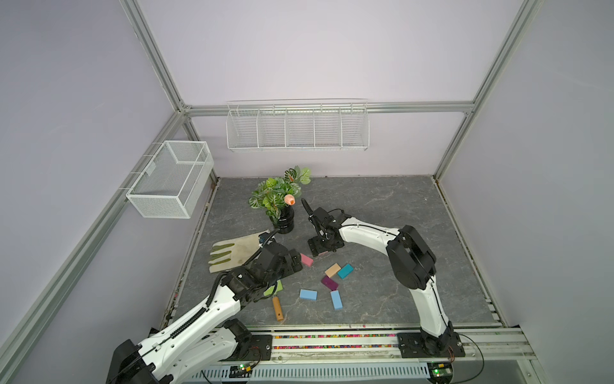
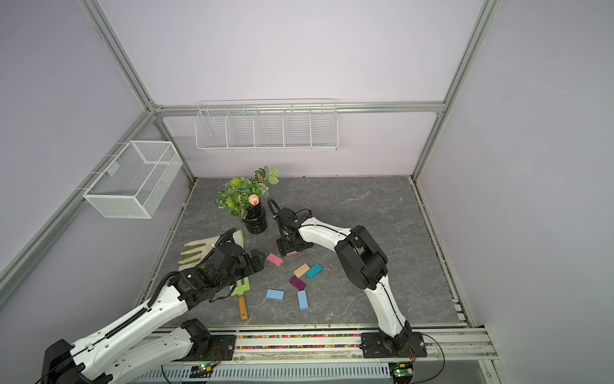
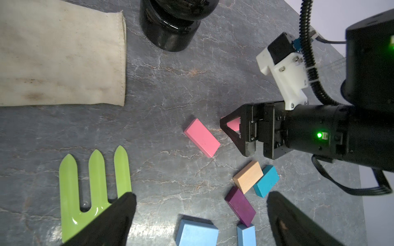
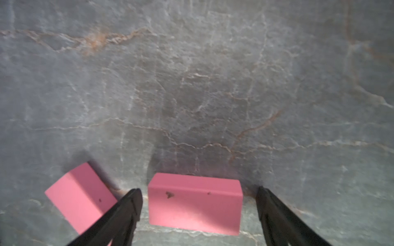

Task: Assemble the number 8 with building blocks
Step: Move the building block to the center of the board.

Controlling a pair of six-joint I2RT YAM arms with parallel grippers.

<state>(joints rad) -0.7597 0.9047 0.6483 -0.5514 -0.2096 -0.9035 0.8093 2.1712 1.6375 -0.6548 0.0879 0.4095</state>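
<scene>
Between the parted jaws of the right gripper, right wrist view: the first pink brick, a flat matte rectangle with dark specks, lies on the grey marbled table. A gap shows at each finger, so nothing is grasped. Just outside one jaw, the second pink brick lies askew.

Left wrist view: the left gripper, jaws wide and empty, hangs above the table. Ahead of its fingertips the right gripper points down, hiding most of the first pink brick. The second pink brick lies beside it. The tan brick and teal brick touch side by side, with the dark purple brick just beside the tan one. A green garden fork runs under one left jaw.

Both top views: the right arm arches over, wrist bent downward. The left arm reaches low, its jaws just short of the second pink brick. Only here do the light blue brick and the other light blue brick show whole.
</scene>
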